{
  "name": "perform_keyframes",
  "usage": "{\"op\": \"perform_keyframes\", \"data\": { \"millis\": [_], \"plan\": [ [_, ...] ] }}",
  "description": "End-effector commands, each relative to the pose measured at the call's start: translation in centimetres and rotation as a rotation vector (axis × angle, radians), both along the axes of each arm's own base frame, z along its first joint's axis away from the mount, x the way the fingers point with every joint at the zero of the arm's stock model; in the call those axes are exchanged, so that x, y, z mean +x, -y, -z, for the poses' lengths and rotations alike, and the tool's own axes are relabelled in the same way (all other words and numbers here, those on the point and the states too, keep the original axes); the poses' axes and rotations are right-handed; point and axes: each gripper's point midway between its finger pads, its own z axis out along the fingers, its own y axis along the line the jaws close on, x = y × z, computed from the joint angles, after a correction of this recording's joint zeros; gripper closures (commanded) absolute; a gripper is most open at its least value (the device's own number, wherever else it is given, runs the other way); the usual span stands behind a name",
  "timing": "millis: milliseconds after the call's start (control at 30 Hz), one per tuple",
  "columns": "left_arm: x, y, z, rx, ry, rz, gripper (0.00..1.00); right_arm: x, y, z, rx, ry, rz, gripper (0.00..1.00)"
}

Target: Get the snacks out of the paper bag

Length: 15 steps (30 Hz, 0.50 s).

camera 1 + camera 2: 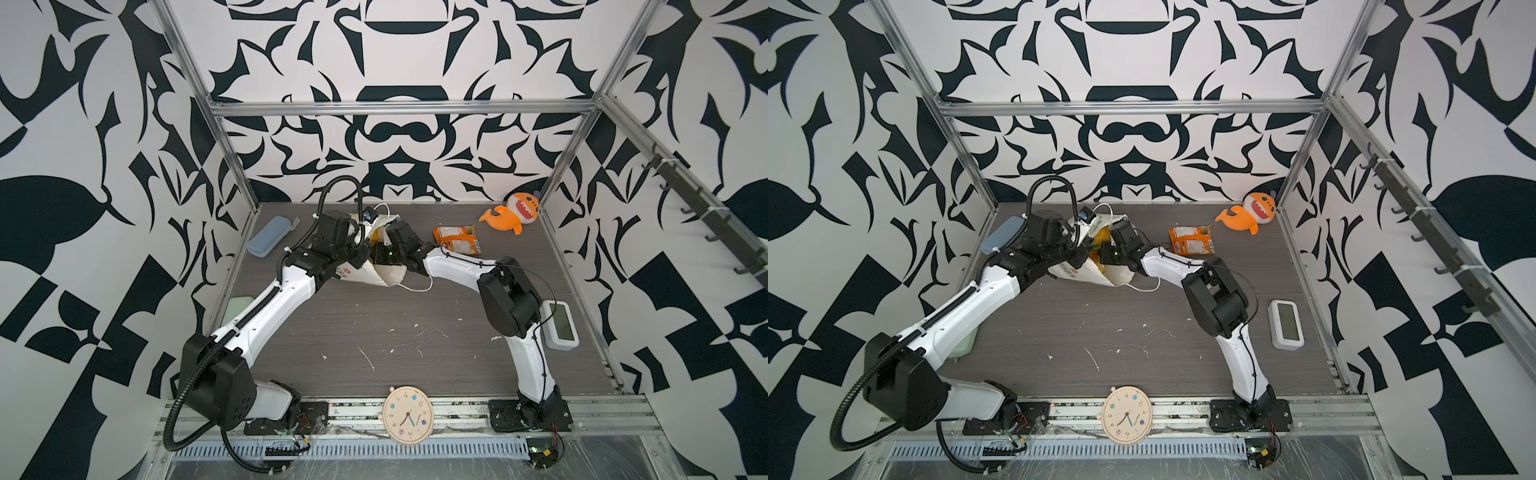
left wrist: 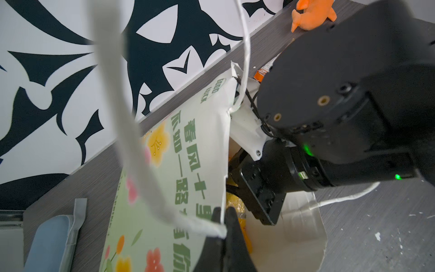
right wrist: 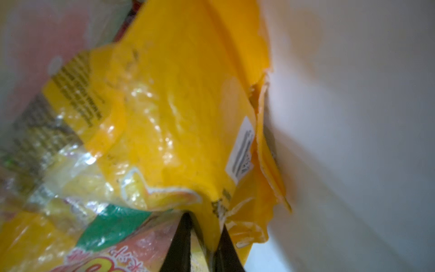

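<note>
Your grey tabletop [image 1: 374, 332] sits inside black-and-white patterned walls. At the left lies a blue case [image 1: 266, 237]. Next, your left claw [image 2: 223, 219] is pinched tight on the rim of the paper bag [image 1: 388, 276]. Your right claw [image 3: 205, 222] reaches inside the bag, closed on the edge of a yellow packet [image 3: 183, 117]. Further right, an orange packet [image 1: 457, 241] lies out on the tabletop, then a plush shark [image 1: 511, 212].

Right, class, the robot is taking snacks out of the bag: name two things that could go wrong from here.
1. The right fingers pinch only a thin edge of the yellow packet. The glossy film may slip free once it is lifted.
2. The left fingers hold the paper bag by its rim alone. A hard pull on the packet could tear the paper or drag the whole bag along.
</note>
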Motion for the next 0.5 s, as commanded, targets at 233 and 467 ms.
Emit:
{"op": "perform_keyframes", "data": {
  "millis": [233,467],
  "plan": [
    [-0.6,1.4,-1.5,-0.057,0.05,0.06,1.0,1.5,-0.7,-7.9,0.185,0.168,0.012,1.0],
    [-0.3,1.3,-0.9,-0.045,0.046,0.053,1.0,0.0,1.0,-11.9,0.223,0.25,0.007,1.0]
  ]
}}
